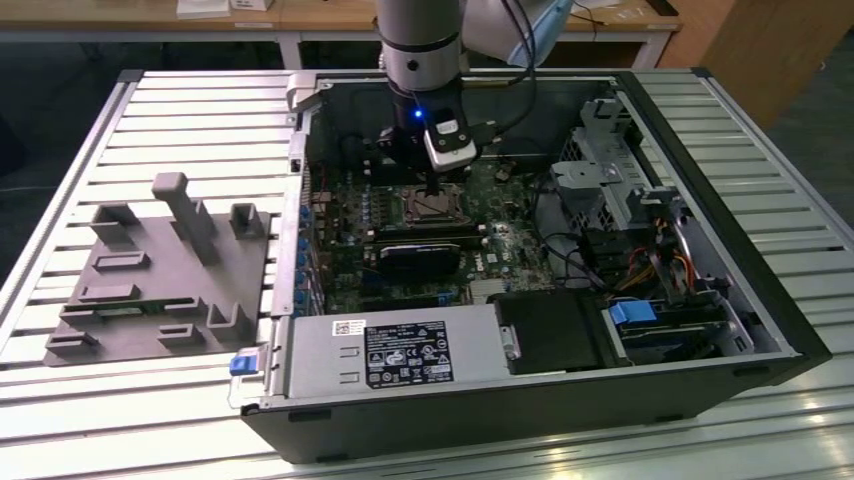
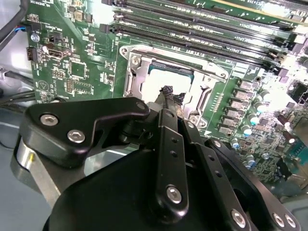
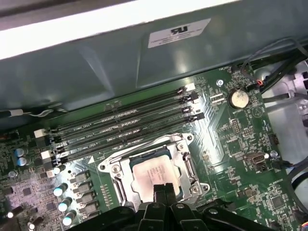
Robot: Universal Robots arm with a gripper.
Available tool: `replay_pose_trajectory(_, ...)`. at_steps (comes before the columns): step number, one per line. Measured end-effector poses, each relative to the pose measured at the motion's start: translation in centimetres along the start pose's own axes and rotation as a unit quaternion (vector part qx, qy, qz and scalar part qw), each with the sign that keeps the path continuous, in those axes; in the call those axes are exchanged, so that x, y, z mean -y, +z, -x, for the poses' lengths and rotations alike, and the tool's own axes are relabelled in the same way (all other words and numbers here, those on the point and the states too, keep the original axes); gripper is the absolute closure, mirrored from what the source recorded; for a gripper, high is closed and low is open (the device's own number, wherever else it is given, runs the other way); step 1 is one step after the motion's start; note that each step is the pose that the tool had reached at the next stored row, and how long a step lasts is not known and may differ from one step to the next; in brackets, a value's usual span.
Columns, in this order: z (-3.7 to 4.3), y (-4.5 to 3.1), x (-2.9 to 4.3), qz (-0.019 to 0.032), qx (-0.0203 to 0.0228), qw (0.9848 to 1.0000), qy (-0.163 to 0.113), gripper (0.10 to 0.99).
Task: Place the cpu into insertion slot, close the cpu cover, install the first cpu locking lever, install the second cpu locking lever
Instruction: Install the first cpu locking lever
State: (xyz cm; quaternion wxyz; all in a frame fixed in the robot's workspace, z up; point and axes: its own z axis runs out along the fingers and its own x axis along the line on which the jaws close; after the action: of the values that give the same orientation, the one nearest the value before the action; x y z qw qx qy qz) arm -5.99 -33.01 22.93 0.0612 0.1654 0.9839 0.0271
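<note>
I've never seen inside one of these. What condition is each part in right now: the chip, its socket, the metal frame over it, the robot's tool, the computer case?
cpu: lying flat in its socket.
insertion slot: filled by the chip.
cpu cover: looks lowered around the chip, which shows through its window.
tool: just above the chip's edge, fingertips close together, holding nothing visible.
computer case: side open, lying on the table.
memory slots: at least one looks filled.

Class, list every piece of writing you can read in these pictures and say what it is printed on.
Black label on the power supply: print too small to read.
White sticker on the case wall: a large "RU" mark; the rest blurred, unreadable.
Motherboard markings: "DIMM" and "CPU1" by the memory slots; the rest too small to read.
Little text is legible.
</note>
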Motion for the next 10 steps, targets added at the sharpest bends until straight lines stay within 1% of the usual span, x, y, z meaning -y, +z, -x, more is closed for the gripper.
replay_pose_trajectory(6, 0.89, 0.09, -0.31, -0.0036, -0.0105, 0.9999, 0.0, 0.984)
replay_pose_trajectory(8, 1.03, 0.1, -0.35, -0.0042, -0.0123, 0.9999, 0.0, 0.984)
replay_pose_trajectory(10, 1.04, 0.1, -0.35, -0.0043, -0.0125, 0.9999, 0.0, 0.984)
